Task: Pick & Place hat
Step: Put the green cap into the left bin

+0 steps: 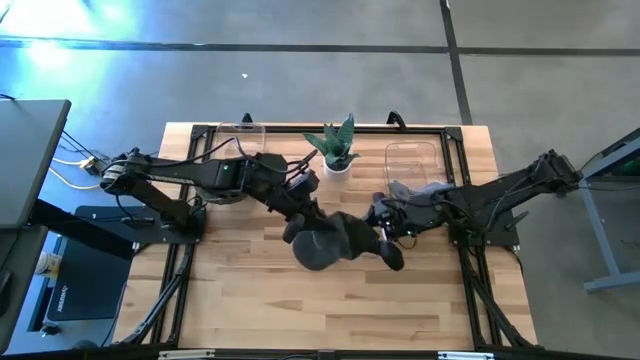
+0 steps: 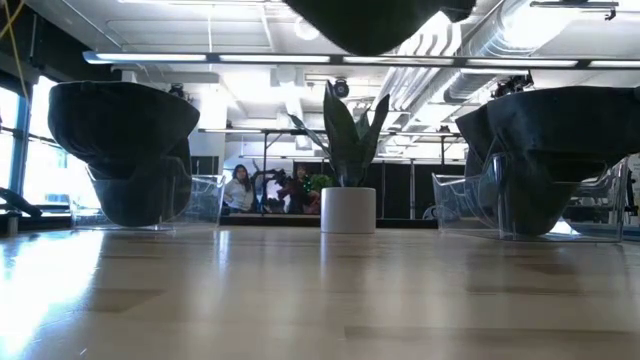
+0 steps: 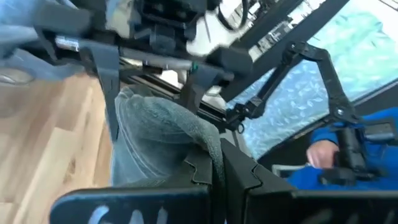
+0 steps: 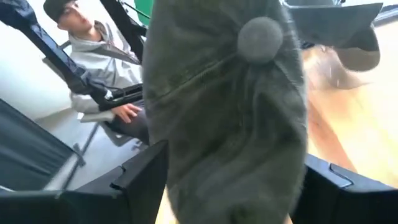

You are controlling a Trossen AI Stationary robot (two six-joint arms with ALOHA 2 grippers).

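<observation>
The hat (image 1: pixel 325 243) is a dark grey cap with stitched panels and a button (image 4: pixel 260 38) at its crown. It hangs above the middle of the table, off the wood, crumpled between the two grippers. In the low view only its dark underside (image 2: pixel 372 22) shows at the top.

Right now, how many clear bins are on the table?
2. One clear bin sits left of the plant along the table's far edge; the other sits right of it. None looks hidden.
</observation>
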